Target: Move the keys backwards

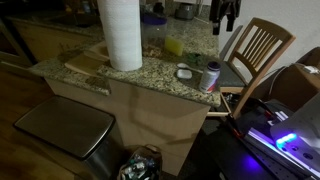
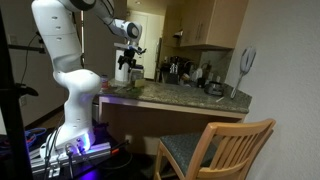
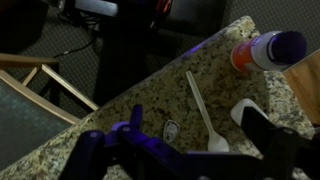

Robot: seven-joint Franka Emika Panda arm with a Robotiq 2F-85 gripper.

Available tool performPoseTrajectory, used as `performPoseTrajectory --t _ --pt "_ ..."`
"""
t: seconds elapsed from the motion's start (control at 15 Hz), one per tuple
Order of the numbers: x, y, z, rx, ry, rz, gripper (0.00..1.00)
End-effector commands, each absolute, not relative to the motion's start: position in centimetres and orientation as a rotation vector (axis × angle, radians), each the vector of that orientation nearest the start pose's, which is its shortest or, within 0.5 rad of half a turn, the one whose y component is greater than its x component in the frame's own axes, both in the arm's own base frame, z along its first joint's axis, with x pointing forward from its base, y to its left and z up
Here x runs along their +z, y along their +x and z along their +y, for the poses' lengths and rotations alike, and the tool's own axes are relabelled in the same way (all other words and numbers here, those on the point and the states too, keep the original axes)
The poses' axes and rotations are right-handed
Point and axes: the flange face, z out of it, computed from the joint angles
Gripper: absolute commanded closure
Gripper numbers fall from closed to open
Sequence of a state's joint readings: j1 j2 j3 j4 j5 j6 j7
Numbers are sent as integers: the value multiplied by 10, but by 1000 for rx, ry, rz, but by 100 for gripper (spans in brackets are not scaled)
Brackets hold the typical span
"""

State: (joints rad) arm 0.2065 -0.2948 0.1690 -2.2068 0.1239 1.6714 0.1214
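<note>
Small silvery keys, lying flat on speckled granite countertop

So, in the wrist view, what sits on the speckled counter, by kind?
White plastic spoon: 1
Purple-capped plastic bottle: 1
Small key bunch: 1
White item, partly hidden: 1
Total: 4

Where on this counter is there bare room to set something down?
The counter is bare between the paper towel roll and the small round container and, in the wrist view, between the white spoon and the edge. Around the yellow block it is crowded.
</note>
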Motion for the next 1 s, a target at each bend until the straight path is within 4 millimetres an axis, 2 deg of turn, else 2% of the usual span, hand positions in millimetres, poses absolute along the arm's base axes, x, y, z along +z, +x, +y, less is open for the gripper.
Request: performPoseTrajectory --t 0.0,0.27,0.33,0.6,0.73,0.93 --pt "438 430 171 571 -3028 -298 0" --pt "410 436 178 507 -3036 -240 0" --pt "415 435 175 549 -3044 -269 0" --pt "412 437 178 524 -3048 -260 0" --pt "396 441 171 493 -3085 -204 0" --pt "384 444 170 389 -3122 -164 0"
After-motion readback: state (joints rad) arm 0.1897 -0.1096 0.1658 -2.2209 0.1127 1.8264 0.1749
